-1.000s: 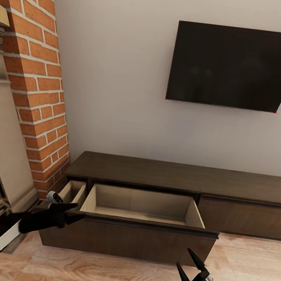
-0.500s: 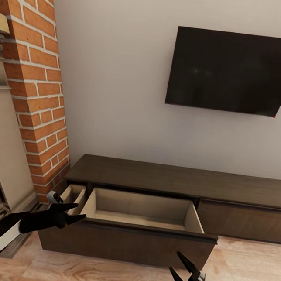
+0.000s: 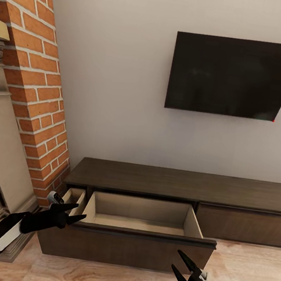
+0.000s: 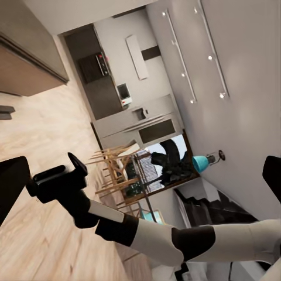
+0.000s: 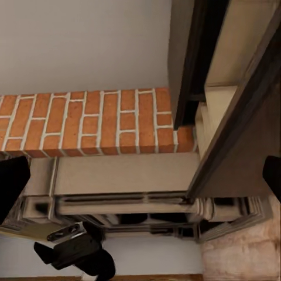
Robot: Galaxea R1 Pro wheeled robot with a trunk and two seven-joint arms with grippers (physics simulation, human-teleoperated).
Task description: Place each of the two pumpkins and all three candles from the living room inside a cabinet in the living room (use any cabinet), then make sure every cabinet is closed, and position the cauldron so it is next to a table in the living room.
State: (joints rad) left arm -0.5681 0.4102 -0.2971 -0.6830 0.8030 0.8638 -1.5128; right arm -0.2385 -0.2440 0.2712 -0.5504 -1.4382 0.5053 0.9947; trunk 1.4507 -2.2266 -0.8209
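Black fingers of the left gripper and right gripper stand apart, empty, before the cabinet. Its wide drawer is pulled out, nothing visible inside; loading and closing apparently remain.

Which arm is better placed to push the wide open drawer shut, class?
Probably the left: the left gripper hovers by the open drawer's front edge, while the right gripper hangs lower, over the floor.

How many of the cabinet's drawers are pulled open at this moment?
2. A wide open drawer sits in the cabinet's left part, its pale inside bare as far as visible; a narrow open drawer is by the brick column. The drawer front farther right is shut.
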